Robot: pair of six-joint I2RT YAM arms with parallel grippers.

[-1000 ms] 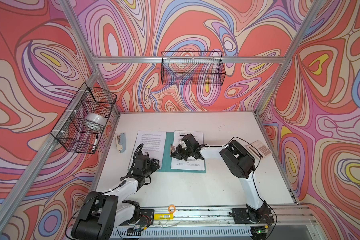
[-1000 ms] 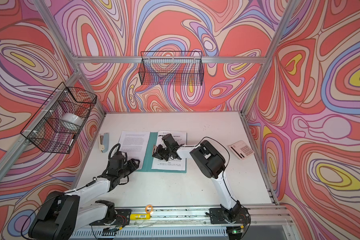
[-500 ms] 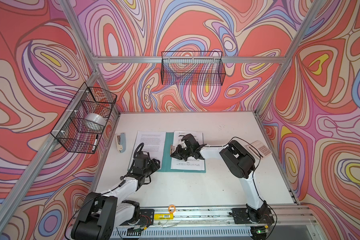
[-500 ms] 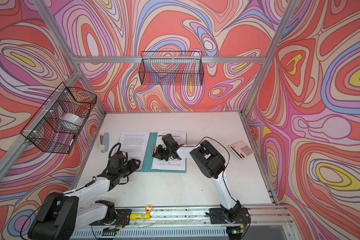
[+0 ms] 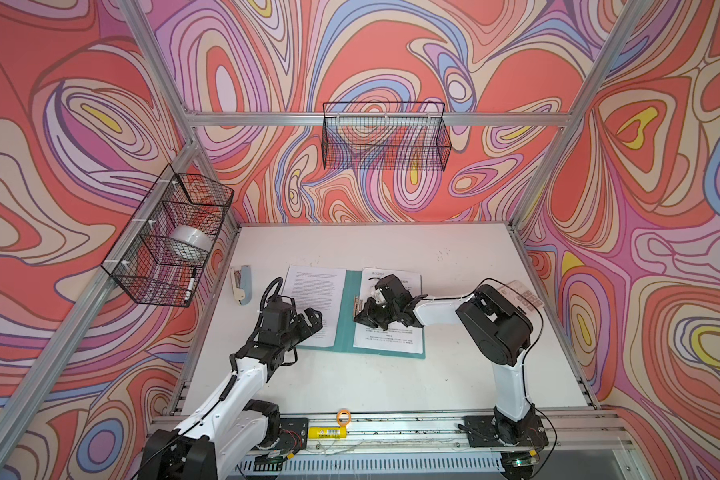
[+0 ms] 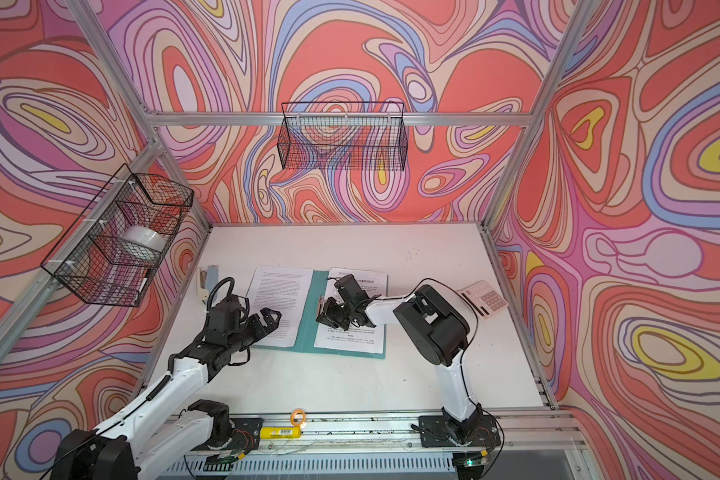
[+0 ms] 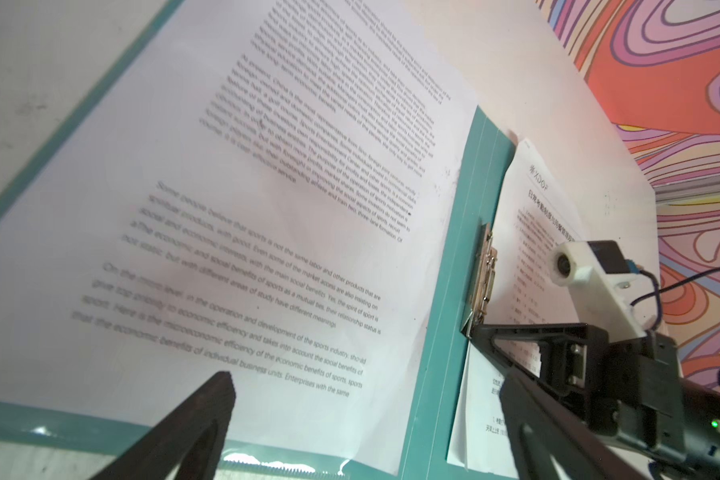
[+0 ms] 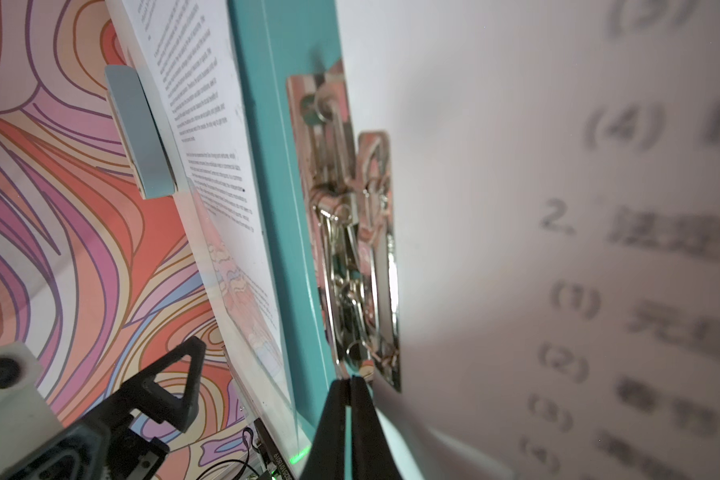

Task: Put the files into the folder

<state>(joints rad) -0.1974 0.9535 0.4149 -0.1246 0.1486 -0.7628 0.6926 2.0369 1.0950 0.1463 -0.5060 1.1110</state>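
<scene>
The left gripper (image 5: 308, 322) has just sprung wide open over the dense sheet (image 5: 321, 291), which lies loose on the left flap of the open folder (image 5: 346, 332) (nothing is held there now). The right gripper (image 5: 360, 319) is pinched shut at the near end of the clip (image 5: 355, 305), with the other sheet (image 5: 395, 338) on the right flap. That clip is probably worked next.

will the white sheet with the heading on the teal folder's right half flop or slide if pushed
Probably floppy: the thin white headed paper sheet bows up beside the small metal clip. Likely light, so it may slide on the flat glossy teal-green folder, or buckle if pushed at one edge.
</scene>
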